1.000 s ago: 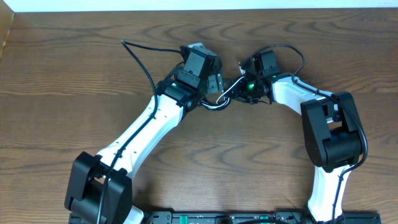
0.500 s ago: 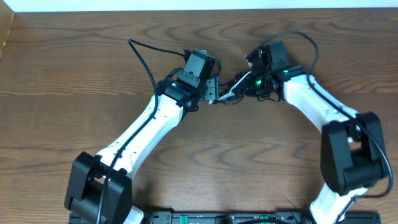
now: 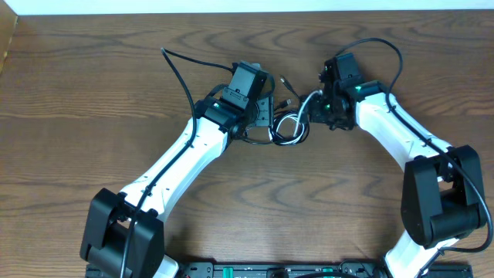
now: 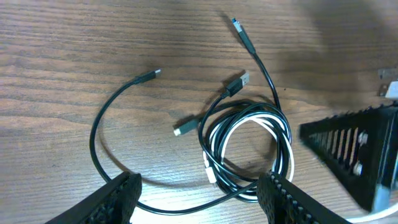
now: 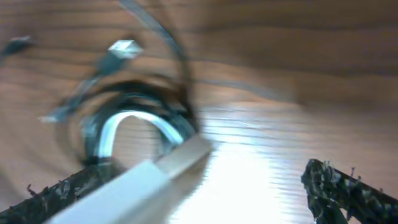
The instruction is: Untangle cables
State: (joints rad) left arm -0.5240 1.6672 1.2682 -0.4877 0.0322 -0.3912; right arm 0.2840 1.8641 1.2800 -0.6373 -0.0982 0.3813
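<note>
Overhead: the cables point(image 3: 289, 127) are lying coiled between my left gripper point(image 3: 268, 116) and right gripper point(image 3: 316, 108).

Left wrist: my jaws are gaping empty, the coil sitting just ahead, the black cable point(image 4: 96, 134) arcing leftward, plug ends pointing away.

Right wrist, blurred: jaws are standing apart, the coil lying ahead-left.

I see the cables point(image 3: 289, 128) lying coiled on the tabletop point(image 3: 93, 93), between the left end effector point(image 3: 266, 110) and the right end effector point(image 3: 318, 108). The coil sits just ahead of the left end effector, toward its right finger. One loose arc sweeps out to its left, and two plug ends reach beyond the coil. From the right end effector, the coil lies ahead-left.
</note>
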